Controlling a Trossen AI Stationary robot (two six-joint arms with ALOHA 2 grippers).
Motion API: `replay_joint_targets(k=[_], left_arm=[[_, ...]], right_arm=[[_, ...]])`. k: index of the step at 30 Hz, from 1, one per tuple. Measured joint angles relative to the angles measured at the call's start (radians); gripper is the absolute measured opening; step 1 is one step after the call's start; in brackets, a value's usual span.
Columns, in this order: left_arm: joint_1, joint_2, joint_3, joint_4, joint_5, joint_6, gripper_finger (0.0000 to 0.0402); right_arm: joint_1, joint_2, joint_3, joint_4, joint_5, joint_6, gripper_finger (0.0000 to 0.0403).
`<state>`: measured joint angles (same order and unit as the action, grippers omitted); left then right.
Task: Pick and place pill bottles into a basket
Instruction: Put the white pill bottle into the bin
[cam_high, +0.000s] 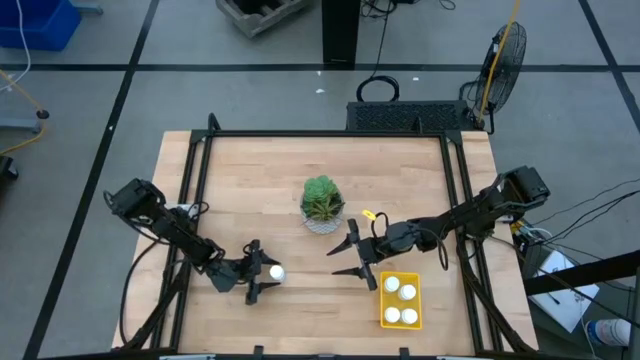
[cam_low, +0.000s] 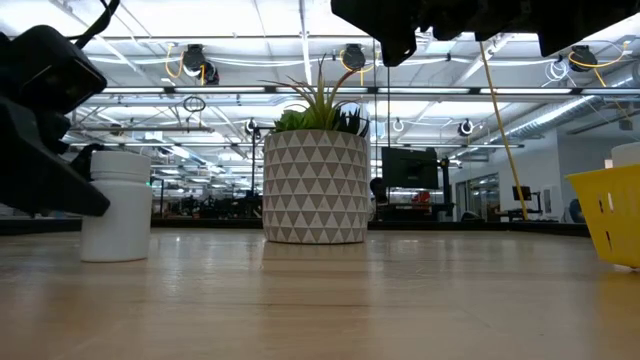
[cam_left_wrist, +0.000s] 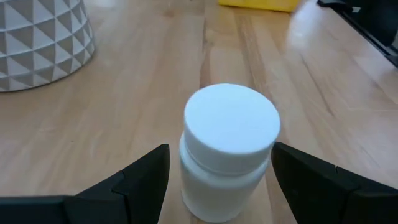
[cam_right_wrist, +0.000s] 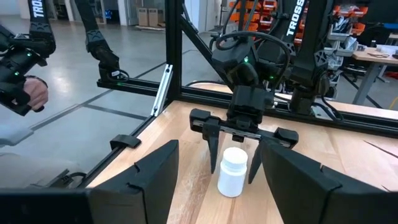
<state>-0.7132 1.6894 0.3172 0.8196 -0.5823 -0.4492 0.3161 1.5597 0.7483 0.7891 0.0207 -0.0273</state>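
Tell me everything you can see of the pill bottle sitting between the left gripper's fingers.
The pill bottle is small, white and cylindrical, plastic-looking, with a slightly narrower flat white cap. It stands upright on the wooden table, in front of the potted plant and left of the basket. The left gripper brackets it with fingers open, a gap showing on each side.

One camera hung overhead and looked straight down on the whole table (cam_high: 400, 190), both arms inside its frame. Another sat low at the surface, facing level across the wood toward the room behind, past the potted plant (cam_low: 315, 185). The left wrist camera peered down at close range on a pill bottle (cam_left_wrist: 230, 149) between its own fingers. The right wrist camera faced across the table at that same bottle and the left gripper (cam_right_wrist: 241, 155) around it.
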Motion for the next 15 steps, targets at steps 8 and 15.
replay_joint_targets(k=[8,15], left_arm=[[0.003,0.079,0.039,0.02,0.061,0.023,0.0282],[0.014,0.148,0.07,0.025,0.058,0.037,0.0282]], right_arm=[[0.0,0.0,0.0,0.0,0.0,-0.001,0.0222],[0.0,0.0,0.0,0.0,0.0,0.006,0.0222]])
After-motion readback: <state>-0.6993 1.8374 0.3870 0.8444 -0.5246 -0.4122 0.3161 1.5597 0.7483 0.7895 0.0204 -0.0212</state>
